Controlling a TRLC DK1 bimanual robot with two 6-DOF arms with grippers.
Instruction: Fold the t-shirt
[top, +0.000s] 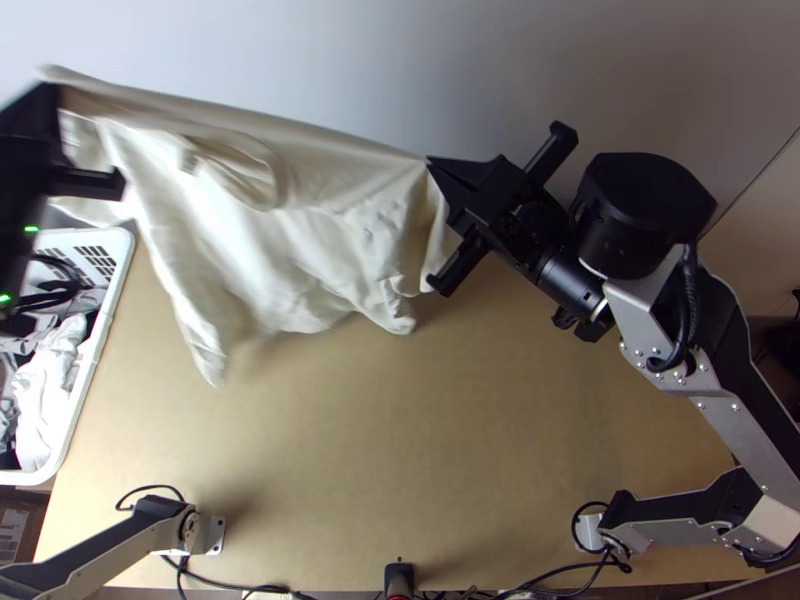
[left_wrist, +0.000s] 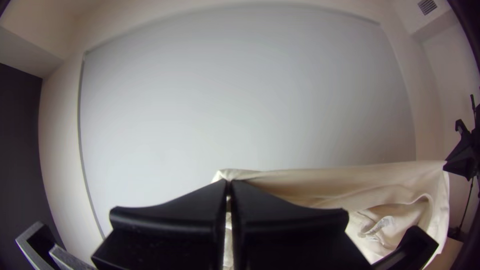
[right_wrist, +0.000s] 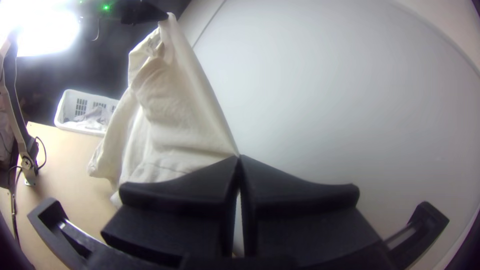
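A cream t-shirt (top: 300, 220) hangs stretched between both grippers over the table's far left part, its top edge nearly straight and its lower parts loose and creased. In the top view my left gripper (top: 58, 150) is at the upper left, blurred, by one upper corner of the cloth. My right gripper (top: 432, 165) holds the other upper corner near the middle. The left wrist view has my left gripper (left_wrist: 228, 182) shut on the cloth's edge, with the t-shirt (left_wrist: 350, 185) running off to the other gripper. In the right wrist view, my right gripper (right_wrist: 239, 157) is shut on a corner of the t-shirt (right_wrist: 175, 110).
A white basket (top: 118, 265) with white cloth and dark items stands at the table's left edge. The wooden table (top: 430, 440) extends in front of the hanging cloth. Cables (top: 240, 585) run along its near edge. A pale wall panel (left_wrist: 240, 90) rises behind.
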